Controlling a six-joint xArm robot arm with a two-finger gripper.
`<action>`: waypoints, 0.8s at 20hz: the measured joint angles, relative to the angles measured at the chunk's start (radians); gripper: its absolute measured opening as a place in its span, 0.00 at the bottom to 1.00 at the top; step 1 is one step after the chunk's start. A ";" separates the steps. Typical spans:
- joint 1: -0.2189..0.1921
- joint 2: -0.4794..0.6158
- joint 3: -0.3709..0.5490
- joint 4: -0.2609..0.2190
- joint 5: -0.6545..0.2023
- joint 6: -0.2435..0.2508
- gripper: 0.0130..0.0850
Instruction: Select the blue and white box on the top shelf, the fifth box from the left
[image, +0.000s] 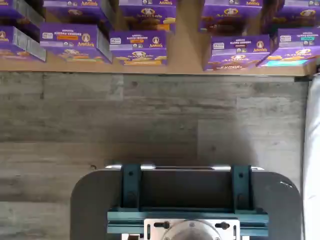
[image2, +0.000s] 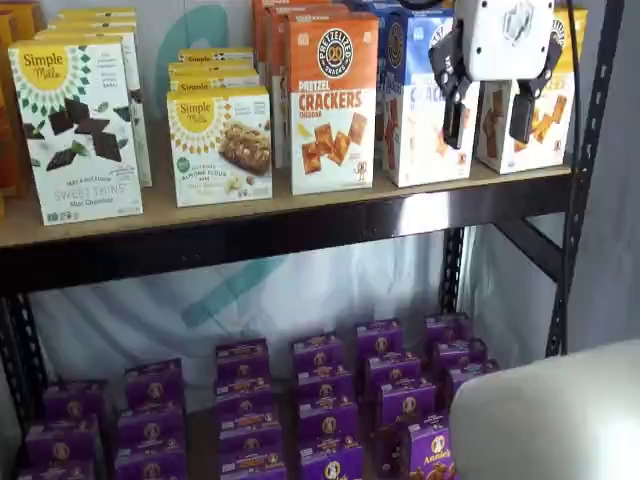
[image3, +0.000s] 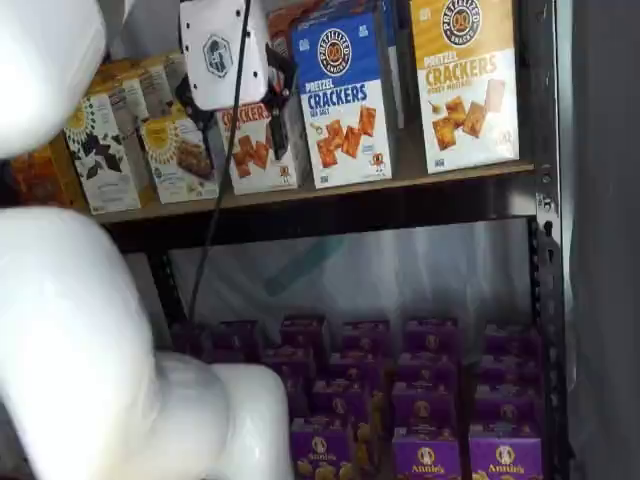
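Both shelf views show the blue and white box (image3: 343, 100) upright on the top shelf (image2: 300, 225), jaws spread, empty.

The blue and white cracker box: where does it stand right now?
In both shelf views the blue and white box stands on the top shelf, between the orange box and the yellow box.

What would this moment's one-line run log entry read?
tool: open, empty | target: blue and white box, untouched on top shelf | phase: approach
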 joint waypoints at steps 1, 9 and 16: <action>-0.005 0.008 -0.007 0.006 0.014 -0.002 1.00; -0.063 0.067 -0.056 0.063 0.119 -0.029 1.00; -0.045 0.060 -0.043 0.043 0.086 -0.023 1.00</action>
